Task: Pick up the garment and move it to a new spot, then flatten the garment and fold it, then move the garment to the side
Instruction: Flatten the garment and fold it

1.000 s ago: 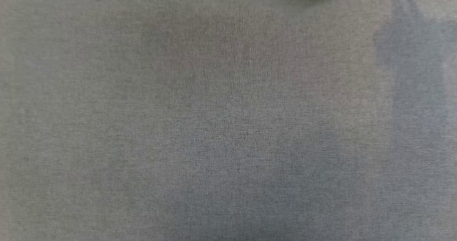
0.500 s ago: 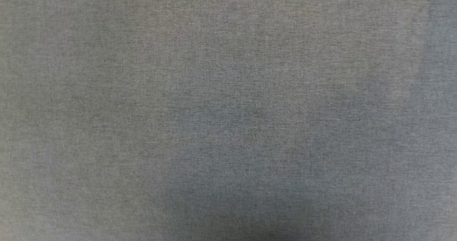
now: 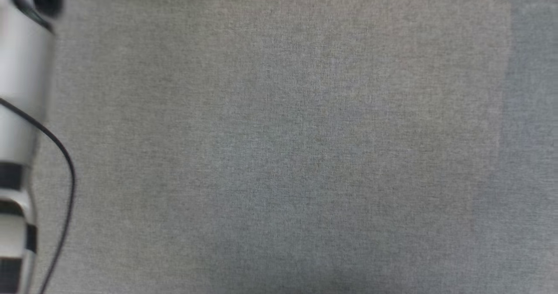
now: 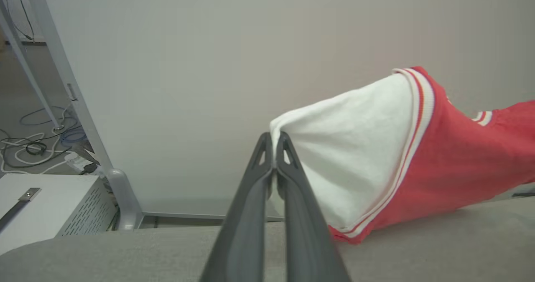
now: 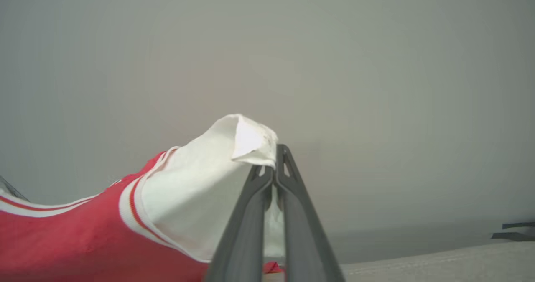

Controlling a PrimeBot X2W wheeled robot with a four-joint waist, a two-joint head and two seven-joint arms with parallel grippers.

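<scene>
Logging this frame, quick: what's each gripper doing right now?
Left gripper: shut on the garment, at a white sleeve.
Right gripper: shut on the other white sleeve.

Grey woven-cloth bench top [image 3: 279, 137]: open across the middle and right in the head view. Left edge is blocked by a pale silver forearm [image 3: 19, 89] and its looping thin black cable [image 3: 69, 167]. A red jersey shirt with white sleeves [image 4: 376, 156] hangs stretched above the bench, its lowest fold clear of the cloth. A plain pale wall panel [image 4: 209, 64] closes the far side. Off the bench's left end stand a grey metal frame post [image 4: 72, 85] and a white perforated metal cabinet [image 4: 50, 207].
</scene>
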